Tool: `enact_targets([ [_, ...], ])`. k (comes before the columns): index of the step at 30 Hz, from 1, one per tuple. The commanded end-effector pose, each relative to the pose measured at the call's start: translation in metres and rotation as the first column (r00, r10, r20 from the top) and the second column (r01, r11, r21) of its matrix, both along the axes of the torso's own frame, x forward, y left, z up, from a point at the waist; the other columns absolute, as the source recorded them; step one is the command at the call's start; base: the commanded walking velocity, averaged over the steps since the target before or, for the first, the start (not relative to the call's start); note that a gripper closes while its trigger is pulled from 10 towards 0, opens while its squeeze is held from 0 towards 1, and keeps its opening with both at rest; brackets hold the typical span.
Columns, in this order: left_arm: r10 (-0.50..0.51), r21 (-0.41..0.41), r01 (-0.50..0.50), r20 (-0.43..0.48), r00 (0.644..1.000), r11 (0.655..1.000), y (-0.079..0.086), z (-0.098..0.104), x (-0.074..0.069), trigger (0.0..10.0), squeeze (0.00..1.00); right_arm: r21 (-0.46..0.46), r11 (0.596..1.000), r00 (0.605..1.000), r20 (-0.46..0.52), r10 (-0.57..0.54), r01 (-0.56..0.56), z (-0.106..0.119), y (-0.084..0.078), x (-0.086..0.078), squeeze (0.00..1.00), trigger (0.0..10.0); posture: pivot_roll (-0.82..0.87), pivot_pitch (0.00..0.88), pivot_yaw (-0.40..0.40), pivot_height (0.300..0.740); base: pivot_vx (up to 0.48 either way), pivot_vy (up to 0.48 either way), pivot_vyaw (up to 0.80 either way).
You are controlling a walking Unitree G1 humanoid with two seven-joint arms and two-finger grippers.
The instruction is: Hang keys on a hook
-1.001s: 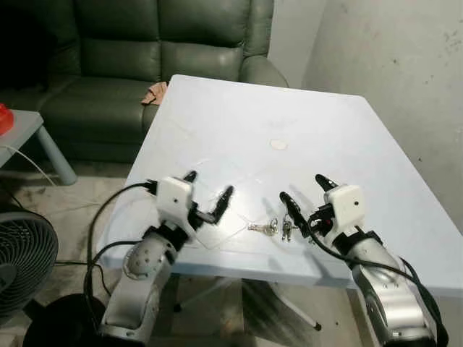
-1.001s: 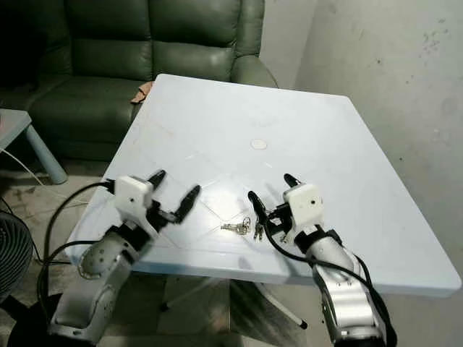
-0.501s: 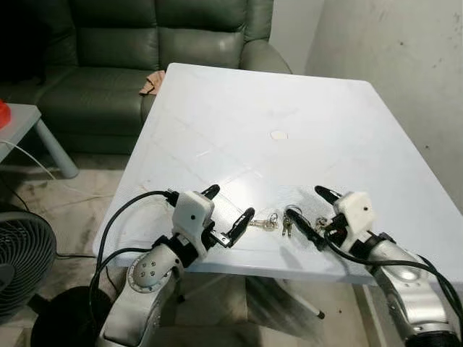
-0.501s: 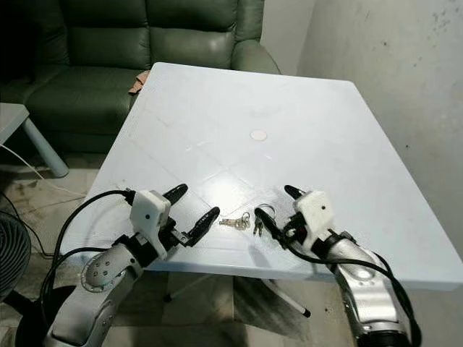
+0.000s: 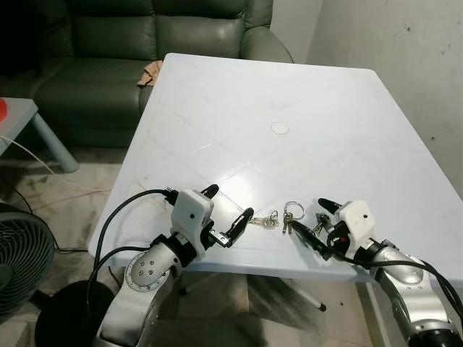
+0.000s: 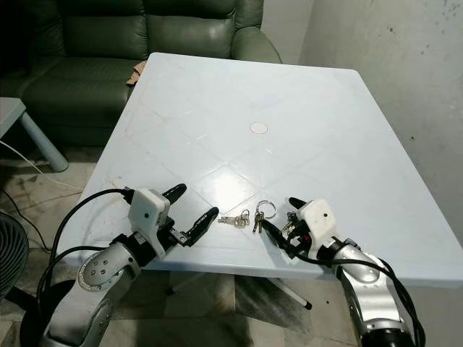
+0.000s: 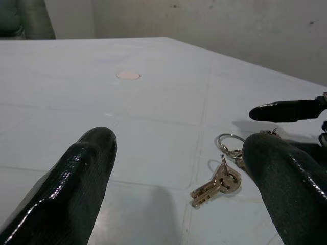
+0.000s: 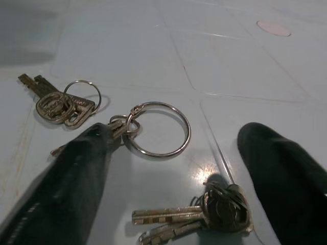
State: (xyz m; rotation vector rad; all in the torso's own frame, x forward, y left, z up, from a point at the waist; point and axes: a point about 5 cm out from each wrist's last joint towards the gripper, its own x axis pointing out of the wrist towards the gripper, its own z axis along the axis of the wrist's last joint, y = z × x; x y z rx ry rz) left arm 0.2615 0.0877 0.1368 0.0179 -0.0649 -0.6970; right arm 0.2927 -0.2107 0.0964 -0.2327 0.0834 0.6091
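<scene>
Now keys [image 8: 153, 133] lie btwn open right hand [image 6: 284, 223] fingers.

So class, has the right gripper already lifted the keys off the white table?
No: the keys lie flat on the white table, between the open right gripper's fingers.

Both silver arms are held forward and low, angled inward toward each other. The left pincer [image 5: 228, 215] is kept with its fingers spread wide (black, long), and the right pincer [image 5: 312, 222] is likewise held apart, nothing gripped.
</scene>
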Motion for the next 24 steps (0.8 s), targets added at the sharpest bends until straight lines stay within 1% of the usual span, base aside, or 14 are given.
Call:
enact_targets([
  [1,-0.003,-0.004,0.003,0.001,1.000,1.000,-0.001,0.002,-0.003,10.0,0.00,0.046,0.999,1.000,0.009,-0.021,0.021,0.005,-0.010,0.002,0.00,0.0,-0.09,0.155,-0.040,0.740,0.000,0.000,0.00],
  [3,-0.003,-0.005,0.003,0.000,1.000,1.000,-0.001,0.002,-0.003,10.0,0.00,0.053,0.998,1.000,0.005,-0.022,0.021,0.006,-0.012,0.002,0.00,0.0,-0.08,0.157,-0.043,0.740,0.000,0.000,0.00],
  [4,-0.002,-0.005,0.002,0.000,1.000,1.000,-0.001,0.002,-0.003,10.0,0.00,0.061,0.997,0.999,0.004,-0.039,0.039,0.007,-0.016,0.004,0.00,9.8,-0.08,0.157,-0.043,0.740,0.000,0.000,0.00],
  [7,0.000,-0.006,0.000,-0.001,1.000,1.000,-0.001,0.002,-0.003,10.0,0.00,0.067,0.996,0.998,0.005,-0.061,0.060,0.008,-0.023,0.005,0.00,10.0,-0.09,0.155,-0.045,0.740,0.000,0.000,0.00],
  [8,0.000,-0.008,0.000,-0.001,1.000,1.000,-0.001,0.002,-0.003,10.0,0.00,0.073,0.996,0.998,0.005,-0.058,0.058,0.009,-0.025,0.005,0.00,4.8,-0.09,0.155,-0.045,0.740,0.000,0.000,0.00],
  [14,0.000,-0.009,0.000,-0.001,1.000,1.000,-0.002,0.003,-0.002,10.0,0.00,0.051,0.998,0.999,0.006,-0.048,0.048,0.008,-0.031,0.003,0.00,5.4,-0.09,0.154,-0.045,0.740,0.000,0.000,0.00],
  [15,0.000,-0.008,0.000,-0.002,1.000,1.000,-0.002,0.003,-0.002,10.0,0.00,0.045,0.998,0.999,-0.007,-0.038,0.038,0.006,-0.032,0.001,0.00,4.5,-0.09,0.151,-0.043,0.740,0.000,0.000,0.00],
  [17,0.000,-0.008,0.000,-0.002,1.000,1.000,-0.002,0.003,-0.002,10.0,0.00,0.046,0.998,0.999,-0.014,-0.034,0.035,0.006,-0.032,0.000,0.00,4.5,-0.09,0.151,-0.043,0.740,0.000,0.000,0.00],
  [18,-0.002,-0.008,0.002,0.000,1.000,1.000,-0.002,0.003,-0.002,10.0,0.00,0.044,0.999,0.999,-0.031,-0.009,0.011,0.003,-0.032,-0.003,0.00,0.0,-0.09,0.148,-0.042,0.740,0.000,0.000,0.00],
  [19,-0.002,-0.008,0.002,0.000,1.000,1.000,-0.002,0.003,-0.002,10.0,0.00,0.044,0.999,0.999,-0.031,-0.009,0.011,0.003,-0.032,-0.003,0.00,0.0,-0.09,0.148,-0.042,0.740,0.000,0.000,0.00],
  [20,-0.004,-0.010,0.004,0.001,1.000,1.000,-0.003,0.003,-0.002,10.0,0.00,0.036,0.999,0.999,-0.033,0.000,0.001,0.003,-0.031,-0.004,0.00,1.5,-0.09,0.148,-0.042,0.740,0.000,0.000,0.00],
  [21,-0.005,-0.010,0.005,0.001,1.000,1.000,-0.003,0.003,-0.002,10.0,0.00,0.042,0.999,0.999,-0.042,0.013,-0.011,0.001,-0.030,-0.006,0.00,0.0,-0.09,0.148,-0.042,0.740,0.000,0.000,0.00],
  [22,-0.005,-0.010,0.005,0.001,1.000,1.000,-0.003,0.003,-0.002,10.0,0.00,0.045,0.999,0.999,-0.046,0.016,-0.014,0.000,-0.030,-0.006,0.00,0.0,-0.09,0.148,-0.042,0.740,0.000,0.000,0.00],
  [24,-0.005,-0.009,0.005,0.002,1.000,1.000,-0.004,0.003,-0.002,10.0,0.00,0.043,0.999,0.998,-0.053,0.027,-0.025,-0.001,-0.029,-0.008,0.00,8.2,-0.09,0.146,-0.042,0.740,0.000,0.000,0.00],
])
